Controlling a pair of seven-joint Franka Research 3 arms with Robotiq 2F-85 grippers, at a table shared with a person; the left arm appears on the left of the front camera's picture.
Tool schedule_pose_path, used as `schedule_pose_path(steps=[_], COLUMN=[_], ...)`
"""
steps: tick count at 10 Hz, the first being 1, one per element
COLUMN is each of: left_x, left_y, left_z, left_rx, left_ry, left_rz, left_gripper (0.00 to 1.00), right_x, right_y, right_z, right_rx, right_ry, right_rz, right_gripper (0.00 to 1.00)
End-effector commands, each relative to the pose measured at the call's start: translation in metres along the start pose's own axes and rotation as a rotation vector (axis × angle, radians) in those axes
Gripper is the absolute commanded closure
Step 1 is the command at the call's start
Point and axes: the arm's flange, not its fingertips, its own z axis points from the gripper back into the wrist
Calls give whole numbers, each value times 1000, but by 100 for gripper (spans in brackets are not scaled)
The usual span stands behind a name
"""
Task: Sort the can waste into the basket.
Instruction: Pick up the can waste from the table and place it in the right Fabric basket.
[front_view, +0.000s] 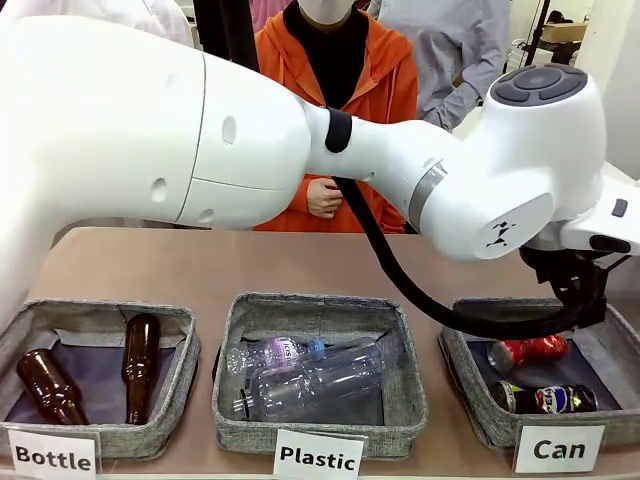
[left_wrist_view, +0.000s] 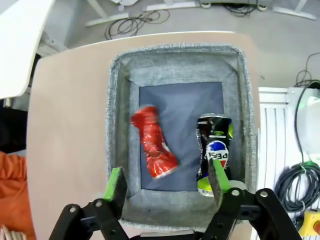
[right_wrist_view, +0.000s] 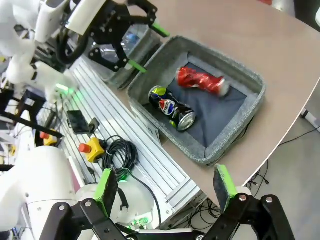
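both cans (front_view: 530, 352) in basket (front_view: 470, 385), arm-cropped

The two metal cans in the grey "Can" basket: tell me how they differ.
Colour: the crushed red metal can is plain red; the black Pepsi can carries a red-white-blue logo.
Shape: the red can is crumpled and pinched along its body; the black can is dented but keeps more of its cylinder form.
Place: in the front view the red can lies farther from the label, the black can nearer.
Both lie on their sides inside the grey woven fabric basket.
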Motion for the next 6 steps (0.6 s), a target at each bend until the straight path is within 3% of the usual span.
schedule_pose_path(steps=[1,4,6], left_x=[-5,-41,-102], left_y=[1,14,40], left_z=[10,57,122], left_rx=[15,-41,-28], left_ry=[16,78,95], left_rz=[-7,76,211], left_gripper=[0,0,0], right_x=[1,0,40], right_y=[3,0,-14], right_z=[0,0,-26], right_rx=[3,0,26], right_ry=[8,0,-64], right_rz=[-9,0,51], right_gripper=[0,0,0])
